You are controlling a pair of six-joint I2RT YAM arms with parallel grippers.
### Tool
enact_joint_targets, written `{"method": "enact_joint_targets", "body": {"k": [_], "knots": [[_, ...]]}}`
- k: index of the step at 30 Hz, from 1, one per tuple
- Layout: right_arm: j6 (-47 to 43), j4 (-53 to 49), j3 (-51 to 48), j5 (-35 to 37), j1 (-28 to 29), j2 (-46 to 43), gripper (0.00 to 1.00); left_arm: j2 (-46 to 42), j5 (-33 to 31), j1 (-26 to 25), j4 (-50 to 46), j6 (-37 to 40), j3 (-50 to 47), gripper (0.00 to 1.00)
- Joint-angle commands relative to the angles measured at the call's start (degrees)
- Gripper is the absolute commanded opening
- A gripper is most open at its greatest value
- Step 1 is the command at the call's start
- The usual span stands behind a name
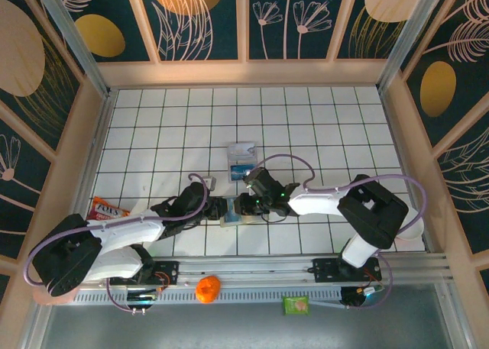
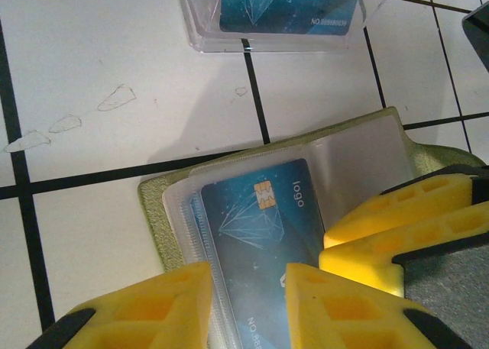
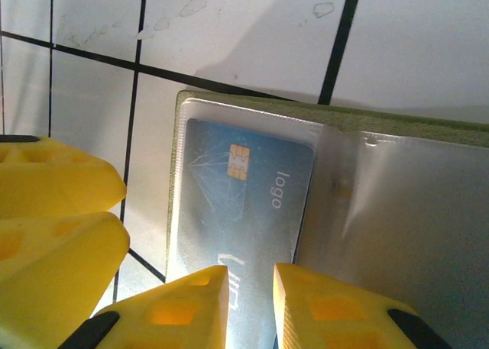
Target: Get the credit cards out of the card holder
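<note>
The left gripper has its yellow fingers narrowly parted with nothing clamped between them. The face of a blue credit card shows in the gap, its chip end just beyond the fingertips. That card sits in a clear sleeve of the opened card holder, whose yellow-green rim lies flat on the white tiled table beyond those fingers. Further beyond, well apart, a clear box holds a second card. Just right of the left fingers, the right gripper is over the same card, its gap just as narrow. Whether any tip presses down, I cannot tell.
</note>
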Motion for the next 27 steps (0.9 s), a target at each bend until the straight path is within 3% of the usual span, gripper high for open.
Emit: {"method": "enact_joint_targets", "body": {"k": [1,18,27], "knots": [[1.09,-5.08,2.13,5.36,1.14,1.22,0.22,1.12,0.51,0.22,1.35,0.07,-0.40,0.30],[3.84,-9.24,2.24,13.50,3.33,-1.43,0.23,2.47,0.53,0.24,1.82,0.56,-0.05,0.26],[4.38,-10.85,2.36,17.11,4.29,-3.36,0.29,1.76,0.10,0.23,0.78,1.05,0.23,0.22]]}}
